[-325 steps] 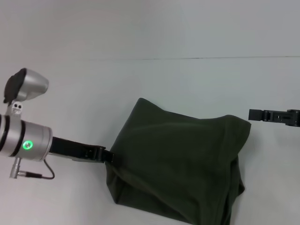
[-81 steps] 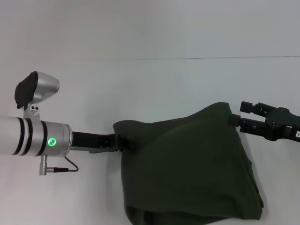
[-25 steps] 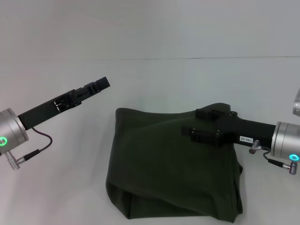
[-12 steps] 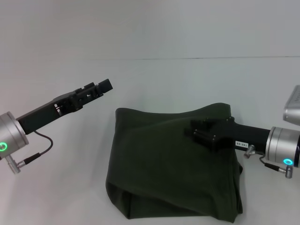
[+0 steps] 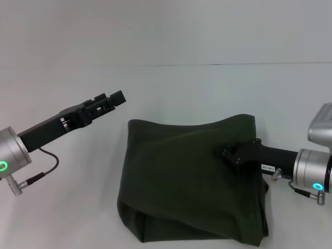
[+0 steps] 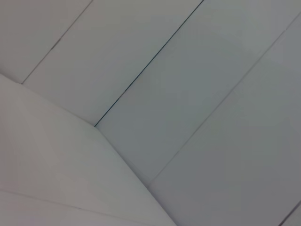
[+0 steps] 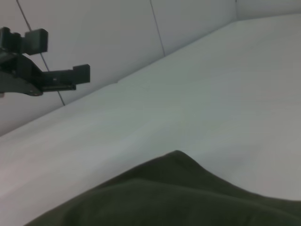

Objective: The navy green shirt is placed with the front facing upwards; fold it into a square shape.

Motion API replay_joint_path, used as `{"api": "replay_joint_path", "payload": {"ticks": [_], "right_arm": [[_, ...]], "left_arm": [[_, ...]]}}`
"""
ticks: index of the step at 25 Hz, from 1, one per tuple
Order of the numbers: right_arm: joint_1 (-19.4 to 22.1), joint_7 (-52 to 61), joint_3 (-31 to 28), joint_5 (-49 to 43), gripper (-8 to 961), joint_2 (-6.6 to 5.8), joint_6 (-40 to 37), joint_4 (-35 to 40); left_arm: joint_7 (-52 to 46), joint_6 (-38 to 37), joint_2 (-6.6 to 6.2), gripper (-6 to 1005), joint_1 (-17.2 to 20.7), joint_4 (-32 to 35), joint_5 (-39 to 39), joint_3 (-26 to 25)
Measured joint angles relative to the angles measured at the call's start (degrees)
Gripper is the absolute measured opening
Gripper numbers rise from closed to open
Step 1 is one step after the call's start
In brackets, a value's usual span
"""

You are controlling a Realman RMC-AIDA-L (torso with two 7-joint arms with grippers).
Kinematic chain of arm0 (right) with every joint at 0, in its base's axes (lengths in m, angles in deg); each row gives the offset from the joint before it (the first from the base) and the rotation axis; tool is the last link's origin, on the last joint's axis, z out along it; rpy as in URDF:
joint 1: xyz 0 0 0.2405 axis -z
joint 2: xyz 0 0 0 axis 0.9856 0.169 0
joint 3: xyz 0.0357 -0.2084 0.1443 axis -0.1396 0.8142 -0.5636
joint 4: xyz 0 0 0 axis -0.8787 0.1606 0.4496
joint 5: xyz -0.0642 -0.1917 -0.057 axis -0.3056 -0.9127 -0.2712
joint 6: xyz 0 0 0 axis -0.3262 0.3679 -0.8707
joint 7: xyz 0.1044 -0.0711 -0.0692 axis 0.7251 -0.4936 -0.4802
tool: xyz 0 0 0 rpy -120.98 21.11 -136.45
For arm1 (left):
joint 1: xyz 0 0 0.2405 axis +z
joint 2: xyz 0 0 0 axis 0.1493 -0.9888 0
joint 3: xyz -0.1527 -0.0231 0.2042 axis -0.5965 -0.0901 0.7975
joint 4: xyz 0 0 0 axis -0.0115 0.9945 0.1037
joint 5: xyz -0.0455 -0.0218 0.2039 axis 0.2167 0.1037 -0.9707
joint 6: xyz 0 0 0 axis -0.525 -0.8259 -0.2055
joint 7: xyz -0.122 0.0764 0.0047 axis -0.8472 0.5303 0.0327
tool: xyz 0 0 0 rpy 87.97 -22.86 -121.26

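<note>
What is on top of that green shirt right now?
The right gripper is over the navy green shirt near its right side. Whether it touches the cloth is unclear; the fabric beneath it is hidden.

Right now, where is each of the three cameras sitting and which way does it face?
Head view: high on the robot, looking forward and down at the folded navy green shirt on the white table; shows left gripper raised, right gripper over the shirt.
Left wrist view: points away, only pale wall panels; none of the robot shows.
Right wrist view: low over the shirt, facing the left gripper.
Shared: head and right wrist show shirt and left gripper.
</note>
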Motion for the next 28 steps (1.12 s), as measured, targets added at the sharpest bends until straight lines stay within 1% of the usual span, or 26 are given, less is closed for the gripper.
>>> {"api": "replay_joint_path", "payload": {"ticks": [7, 24, 28], "right_arm": [[0.4, 0.4, 1.3, -0.1, 3, 0.05, 2.2, -0.5], [2.7, 0.6, 1.9, 0.0, 4, -0.24, 4.3, -0.8], [3.7, 0.7, 1.3, 0.6, 5, -0.34, 1.3, 0.0]], "left_arm": [[0.0, -0.1, 0.00, 910, 0.0, -0.1, -0.3, 0.1], [0.2, -1.1, 0.19, 910, 0.3, -0.3, -0.5, 0.5], [0.2, -1.7, 0.29, 911, 0.6, -0.3, -0.5, 0.2]]}}
